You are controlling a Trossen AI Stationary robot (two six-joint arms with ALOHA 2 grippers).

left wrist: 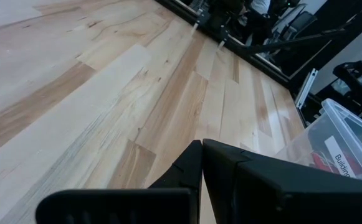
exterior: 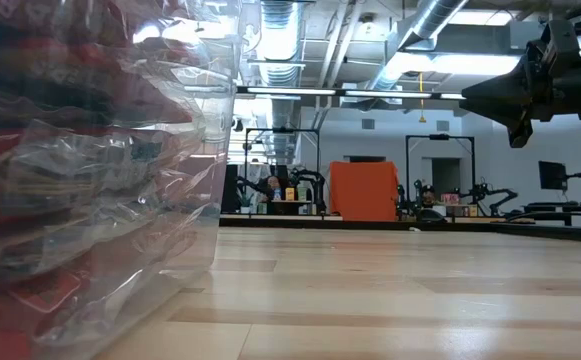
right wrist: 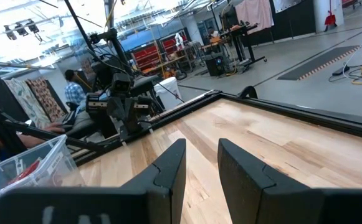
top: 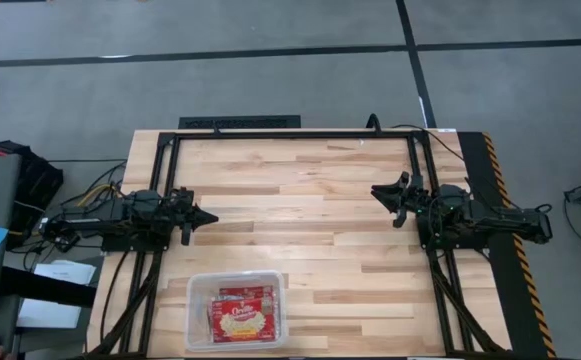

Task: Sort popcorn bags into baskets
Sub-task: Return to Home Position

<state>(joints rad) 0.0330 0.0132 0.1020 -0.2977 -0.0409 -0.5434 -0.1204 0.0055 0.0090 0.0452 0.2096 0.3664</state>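
Inside the basket [top: 194, 300], popcorn bags [top: 240, 316]: low view shows them stacked, high view only the top one. Left pincer [top: 211, 216] closed, just beyond the basket. Right pincer [top: 390, 203] open, well apart from it, over the bench [top: 300, 200].

The left end effector [left wrist: 202, 147] hangs well above the bench [left wrist: 106, 81], its two dark fingers [left wrist: 230, 163] pressed together with only a thin seam between them and their tips forming a point. Pale and darker wood planks run away from it toward a dark frame [left wrist: 255, 48] along the bench's far edge. Beside the fingers stands a clear tub [left wrist: 346, 121]; red bags [left wrist: 318, 162] show through its wall, behind a white label.
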